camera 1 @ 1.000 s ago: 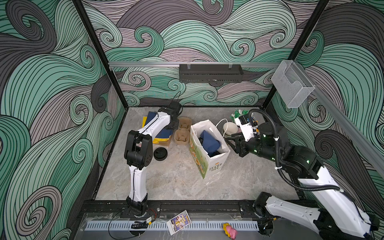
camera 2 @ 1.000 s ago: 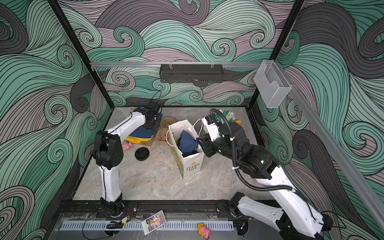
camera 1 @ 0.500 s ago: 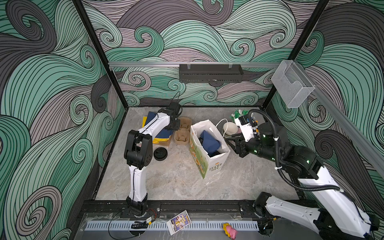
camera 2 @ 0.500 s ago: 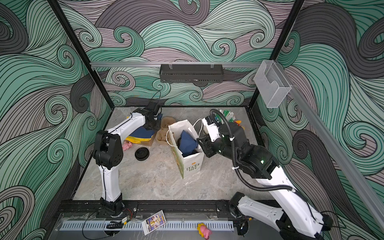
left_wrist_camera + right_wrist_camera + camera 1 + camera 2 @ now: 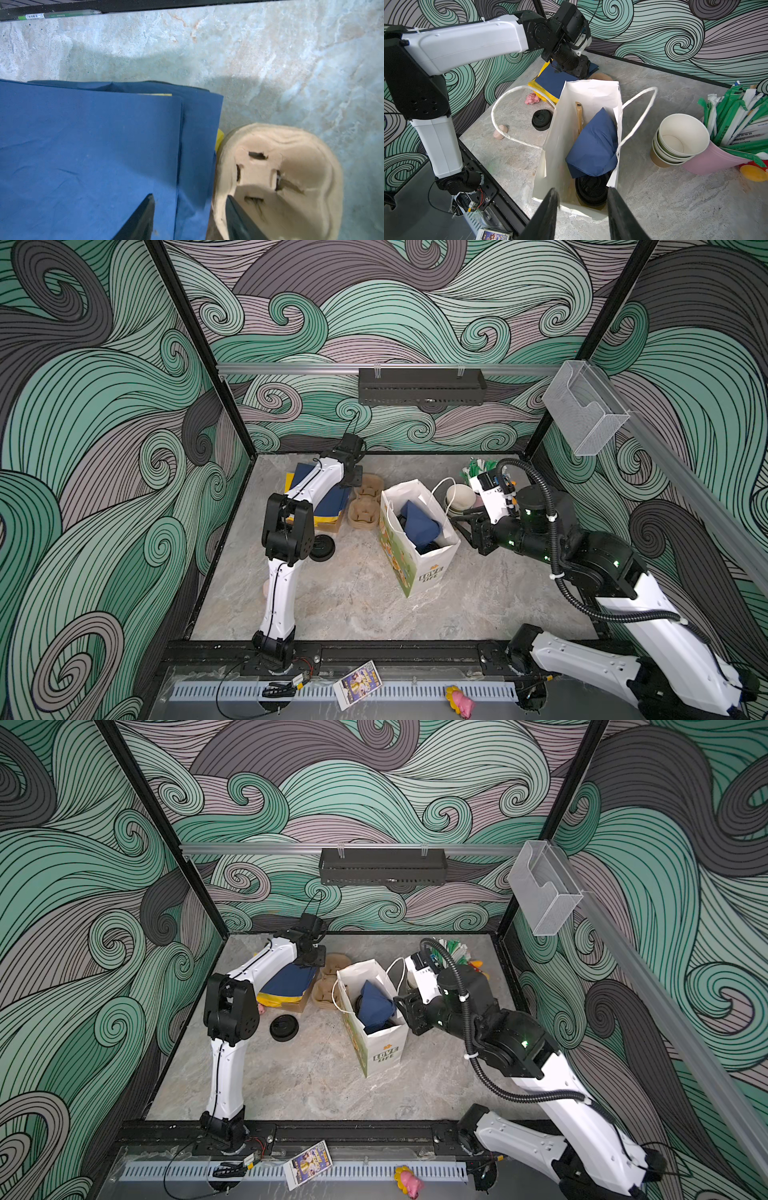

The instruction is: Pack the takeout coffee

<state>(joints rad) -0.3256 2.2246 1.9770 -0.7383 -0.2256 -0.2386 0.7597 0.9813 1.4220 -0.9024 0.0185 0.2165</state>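
Since a second ago, left pincer has spread over napkins and cup carrier; right pincer stands spread beside bag.

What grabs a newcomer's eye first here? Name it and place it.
The white paper bag stands open in the middle, with a blue napkin stuffed inside and the right gripper open by its rim. At the back right, stacked paper cups stand beside a pink cup of straws.
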